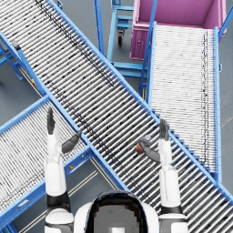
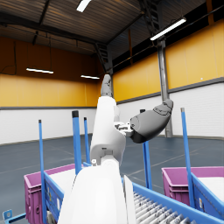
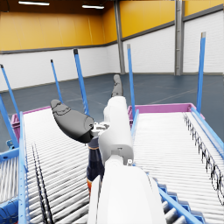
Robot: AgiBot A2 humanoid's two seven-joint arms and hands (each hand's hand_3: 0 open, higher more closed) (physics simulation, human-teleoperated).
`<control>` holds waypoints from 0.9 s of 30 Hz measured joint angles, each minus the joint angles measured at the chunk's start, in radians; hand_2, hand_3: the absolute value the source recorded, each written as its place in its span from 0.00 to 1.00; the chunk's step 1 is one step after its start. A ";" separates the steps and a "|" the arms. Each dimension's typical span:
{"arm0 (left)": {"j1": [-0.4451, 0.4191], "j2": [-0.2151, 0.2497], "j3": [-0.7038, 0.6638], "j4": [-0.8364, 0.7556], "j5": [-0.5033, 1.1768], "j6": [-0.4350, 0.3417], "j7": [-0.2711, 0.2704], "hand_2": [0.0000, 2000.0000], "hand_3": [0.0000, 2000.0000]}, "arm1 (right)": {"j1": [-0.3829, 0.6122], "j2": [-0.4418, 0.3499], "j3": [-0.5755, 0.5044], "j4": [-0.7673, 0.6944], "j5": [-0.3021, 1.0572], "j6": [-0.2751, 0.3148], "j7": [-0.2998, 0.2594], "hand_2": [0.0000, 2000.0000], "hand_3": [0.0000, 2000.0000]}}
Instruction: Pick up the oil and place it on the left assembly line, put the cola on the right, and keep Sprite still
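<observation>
A dark bottle [image 1: 140,146] with orange at its base stands upright on the middle roller conveyor [image 1: 91,82]; its label is unreadable. My right hand [image 1: 159,143] is right beside it, fingers straight and thumb spread over the bottle's top, not closed on it. In the right wrist view the bottle [image 3: 94,164] stands just under the thumb of that hand [image 3: 105,124]. My left hand [image 1: 57,139] hovers with fingers spread and nothing in it over the end of the left conveyor's rollers; it also shows in the left wrist view [image 2: 127,127]. No other bottle is in sight.
The right conveyor [image 1: 182,82] runs away from me to a pink bin [image 1: 177,13]. Blue side rails and upright posts [image 3: 81,83] edge every line. A gap with grey floor [image 1: 91,177] lies between the left and middle lines near me.
</observation>
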 measured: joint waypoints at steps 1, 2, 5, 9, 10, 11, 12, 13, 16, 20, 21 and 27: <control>0.001 0.001 0.002 0.004 0.000 0.000 0.000 0.00 0.00 | 0.004 -0.003 0.013 -0.024 0.000 0.000 0.000 0.00 0.00; 0.002 0.001 0.004 0.007 0.000 0.000 0.000 0.00 0.00 | 0.008 -0.005 0.025 -0.053 0.000 0.000 0.000 0.00 0.00; 0.002 0.004 0.007 0.017 0.000 0.000 0.000 0.00 0.00 | 0.028 -0.015 0.056 -0.153 0.000 0.000 0.000 0.00 0.00; 0.003 0.007 0.011 0.033 0.000 0.000 0.000 0.00 0.00 | 0.054 -0.029 0.089 -0.289 0.000 0.000 0.000 0.00 0.00; 0.004 0.008 0.012 0.036 0.000 0.000 0.000 0.00 0.00 | 0.059 -0.032 0.099 -0.317 0.000 0.000 0.000 0.00 0.00; 0.004 0.009 0.011 0.039 0.000 0.000 0.000 0.00 0.00 | 0.066 -0.035 0.110 -0.344 0.000 0.000 0.000 0.00 0.00; 0.006 0.009 0.008 0.041 0.000 0.000 0.000 0.00 0.00 | 0.071 -0.039 0.120 -0.369 0.000 0.000 0.000 0.00 0.00; 0.006 0.010 0.006 0.043 0.000 0.000 0.000 0.00 0.00 | 0.078 -0.042 0.129 -0.395 0.000 0.000 0.000 0.00 0.00; 0.006 0.012 -0.002 0.044 0.000 0.000 0.000 0.00 0.00 | 0.097 -0.052 0.151 -0.466 0.000 -0.001 0.000 0.00 0.00; 0.006 0.013 -0.007 0.046 0.000 0.000 0.000 0.00 0.00 | 0.163 -0.079 0.184 -0.583 0.000 -0.001 0.000 0.00 0.00; 0.005 0.014 -0.009 0.047 0.000 0.000 0.000 0.00 0.00 | 0.188 -0.089 0.192 -0.629 0.000 -0.001 0.000 0.00 0.00; 0.007 0.017 -0.018 0.055 0.000 0.000 0.000 0.00 0.00 | 0.303 -0.112 0.196 -0.854 0.003 0.081 0.007 1.00 0.65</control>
